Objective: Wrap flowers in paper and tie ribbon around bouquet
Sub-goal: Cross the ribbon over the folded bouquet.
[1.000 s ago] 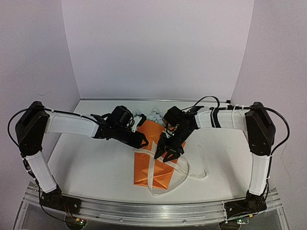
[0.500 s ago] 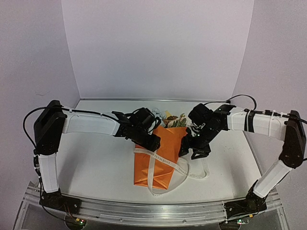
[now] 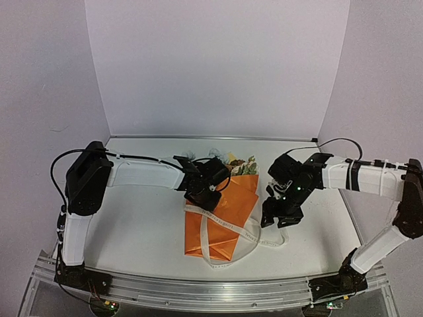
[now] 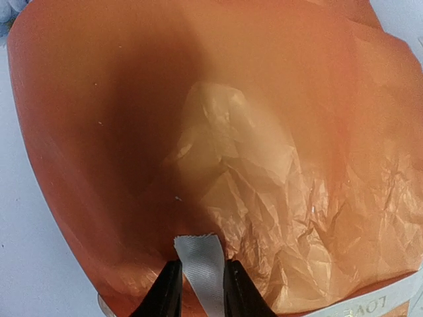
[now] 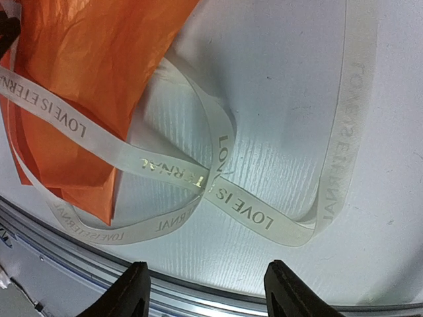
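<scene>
The bouquet lies mid-table as an orange paper cone, with a crinkled pale lining inside. The flowers stick out at its far end. The cream ribbon crosses the paper and loops onto the table to the right. My left gripper sits at the cone's upper left. In the left wrist view the left gripper is shut on the ribbon's end. My right gripper hangs right of the cone. Seen from the right wrist, this gripper is open and empty above the lettered ribbon loops.
The metal rail runs along the table's near edge, just below the ribbon loops, and shows again in the right wrist view. White walls close in the back and both sides. Bare tabletop lies left of the bouquet.
My left gripper moved right along the cone's top edge, opened, then closed on the ribbon end. My right arm swung right, off the bouquet, and lowered over the loose ribbon loops.
</scene>
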